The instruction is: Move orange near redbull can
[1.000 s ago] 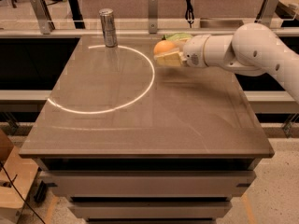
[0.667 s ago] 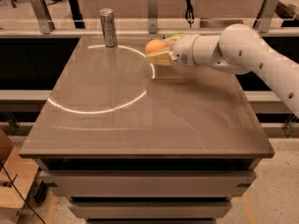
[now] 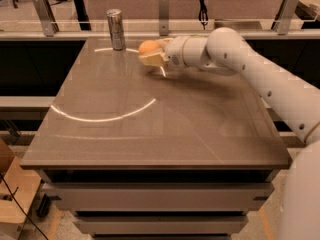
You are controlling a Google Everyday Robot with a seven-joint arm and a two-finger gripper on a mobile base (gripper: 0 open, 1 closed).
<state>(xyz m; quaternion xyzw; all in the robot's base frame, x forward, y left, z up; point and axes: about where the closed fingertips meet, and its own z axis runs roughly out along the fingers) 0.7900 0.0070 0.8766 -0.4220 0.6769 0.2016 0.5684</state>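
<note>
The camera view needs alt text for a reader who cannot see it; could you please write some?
A white robot arm's two-finger gripper holds a round bright orange fruit over the far part of a brown table. A tall slim silver-grey metal can stands upright near the far edge, apart from the fruit, to its left in the picture.

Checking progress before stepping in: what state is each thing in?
Round bright orange fruit: held in the gripper, right of the can, apart from it.
Tall slim silver-grey metal can: upright on the brown table, near its far edge.
Gripper: shut on the fruit, over the table.
</note>
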